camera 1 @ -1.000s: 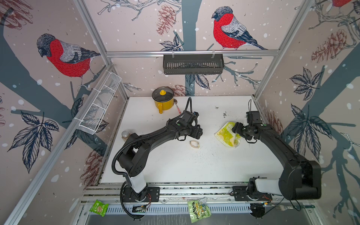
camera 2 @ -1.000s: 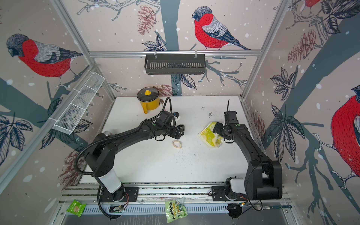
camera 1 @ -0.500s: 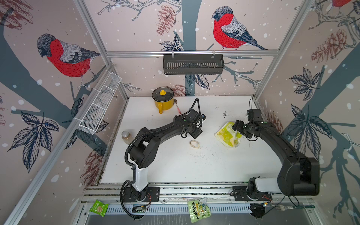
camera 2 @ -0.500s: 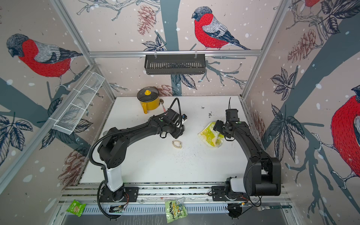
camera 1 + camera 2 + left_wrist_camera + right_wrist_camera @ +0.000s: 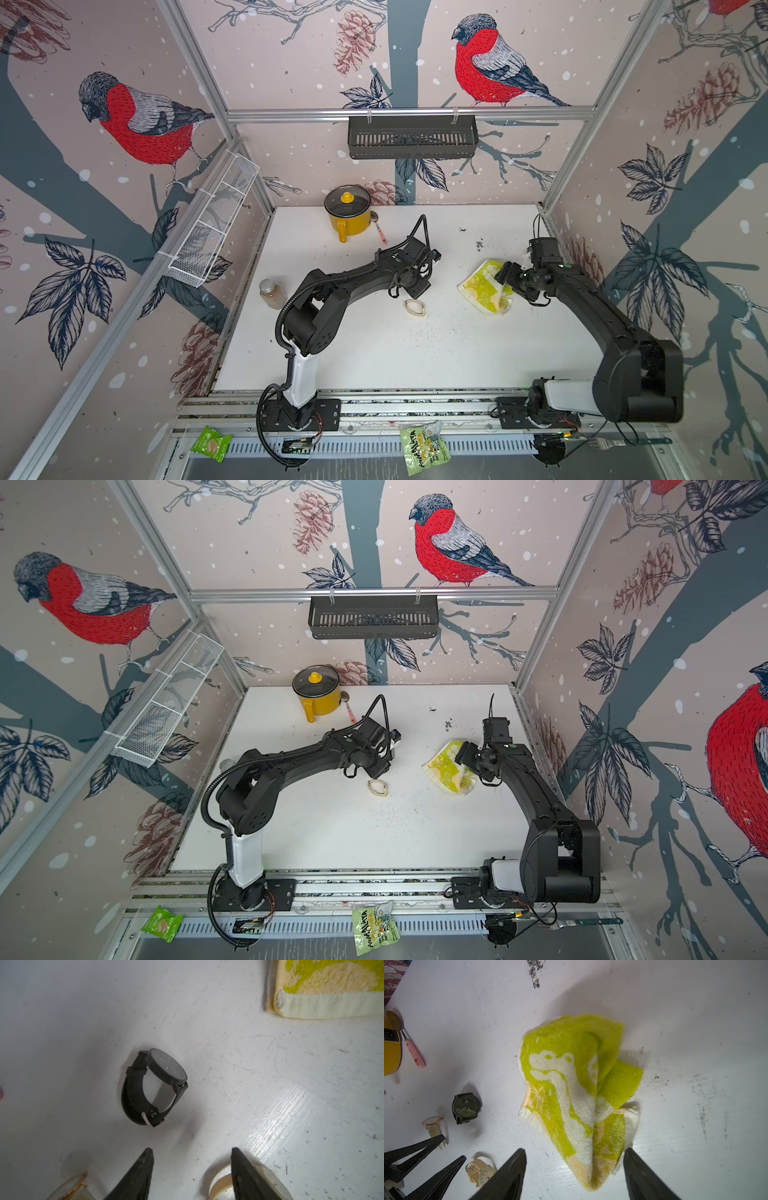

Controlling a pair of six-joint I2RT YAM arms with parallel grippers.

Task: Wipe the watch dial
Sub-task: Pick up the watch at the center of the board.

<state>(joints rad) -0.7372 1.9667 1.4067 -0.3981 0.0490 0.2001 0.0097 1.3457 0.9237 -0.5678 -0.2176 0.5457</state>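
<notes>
Preparing both grasps; wiping not yet begun. Aiming left gripper (image 5: 191, 1149), jaws spread and empty, at black watch (image 5: 158, 1084) propped on its strap mid-worktop (image 5: 374, 353). Hovering right gripper (image 5: 574, 1150), jaws spread, over cloth (image 5: 571, 1084) near right edge. Next: pinch cloth, steady watch, rub dial.

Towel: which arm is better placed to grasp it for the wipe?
Right. The right end effector, open, hangs over the yellow-green towel, one corner showing between its jaws. The left end effector is open near the black watch, apart from the towel.
</notes>
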